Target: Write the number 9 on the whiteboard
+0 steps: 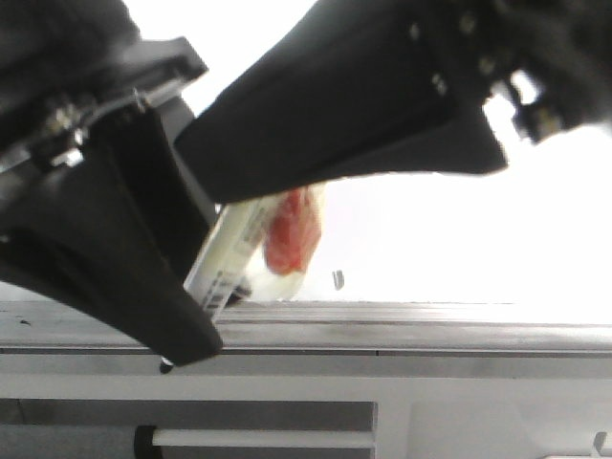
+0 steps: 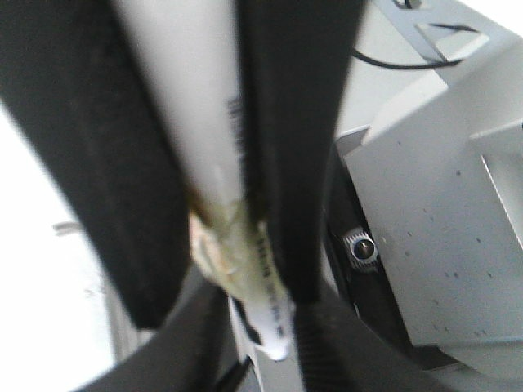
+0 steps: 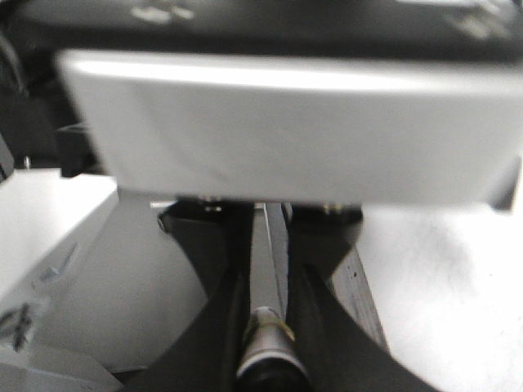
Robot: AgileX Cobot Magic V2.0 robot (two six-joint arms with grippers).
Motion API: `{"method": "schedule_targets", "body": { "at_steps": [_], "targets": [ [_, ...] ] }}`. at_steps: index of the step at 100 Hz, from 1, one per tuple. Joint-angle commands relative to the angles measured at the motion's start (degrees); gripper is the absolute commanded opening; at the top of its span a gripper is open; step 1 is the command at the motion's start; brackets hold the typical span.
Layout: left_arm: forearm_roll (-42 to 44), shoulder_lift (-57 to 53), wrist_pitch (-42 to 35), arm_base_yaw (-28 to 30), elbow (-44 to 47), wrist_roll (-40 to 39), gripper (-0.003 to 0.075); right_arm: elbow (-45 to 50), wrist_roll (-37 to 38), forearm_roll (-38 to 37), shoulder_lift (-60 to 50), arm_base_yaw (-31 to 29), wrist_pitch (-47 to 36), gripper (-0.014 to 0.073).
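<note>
A white marker (image 1: 229, 258) with a red patch (image 1: 292, 229) beside it hangs in front of the bright whiteboard (image 1: 459, 239). My left gripper (image 1: 212, 292) is shut on its barrel, and the white barrel (image 2: 196, 122) shows pinched between the black fingers (image 2: 122, 204). My right gripper (image 1: 239, 191) reaches in from the upper right and is shut on the marker's other end (image 3: 265, 343), which has a dark tip. No number 9 shows on the board. Only a small dark grey mark (image 1: 337, 278) is seen.
The grey metal ledge (image 1: 382, 330) runs along the board's lower edge, just under my left finger's tip (image 1: 191, 349). A grey housing (image 3: 286, 131) of the other arm fills the upper part of the right wrist view. Both arms crowd close together.
</note>
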Motion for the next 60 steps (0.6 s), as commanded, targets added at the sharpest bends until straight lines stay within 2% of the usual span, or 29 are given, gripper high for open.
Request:
{"method": "schedule_targets", "body": {
  "at_steps": [1, 10, 16, 17, 26, 32, 44, 52, 60],
  "targets": [
    [-4.1, -4.0, -3.1, 0.5, -1.8, -2.0, 0.0379, -1.8, 6.0, -1.8, -2.8, 0.0, 1.4, -0.0067],
    [-4.0, -6.7, -3.7, 2.0, -1.8, -5.9, 0.0511, -3.7, 14.3, -11.6, -4.9, 0.0, 2.1, -0.0067],
    [-4.0, -8.9, -3.2, 3.6, -1.8, -8.3, 0.0525, -5.9, 21.6, -20.5, -5.8, 0.0, 4.4, -0.0067],
    [-4.0, -8.9, -3.2, 3.6, -1.8, -8.4, 0.0524, -5.9, 22.6, -20.5, -5.9, 0.0, 4.8, -0.0067],
    [-4.0, -12.2, -2.5, 6.4, -1.8, -10.8, 0.0509, -10.9, 34.6, -35.7, -6.6, 0.0, 11.5, -0.0066],
    [-4.2, -15.0, -2.5, 8.8, -1.8, -12.5, 0.0491, -15.9, 45.0, -46.3, -6.6, 0.0, 20.0, -0.0057],
    [-7.1, -19.7, -3.2, 13.5, -1.5, -13.7, 0.0449, -26.4, 58.1, -57.6, -6.6, 0.0, 31.4, -0.0057],
    [-9.1, -22.4, -4.7, 16.5, -0.7, -15.5, 0.0410, -30.9, 62.1, -61.5, -8.0, 0.3, 31.8, -0.0038],
    [-11.4, -25.2, -7.4, 19.6, 0.9, -17.0, 0.0373, -32.0, 62.4, -64.0, -10.5, 0.8, 26.2, -0.0037]
  ]
}}
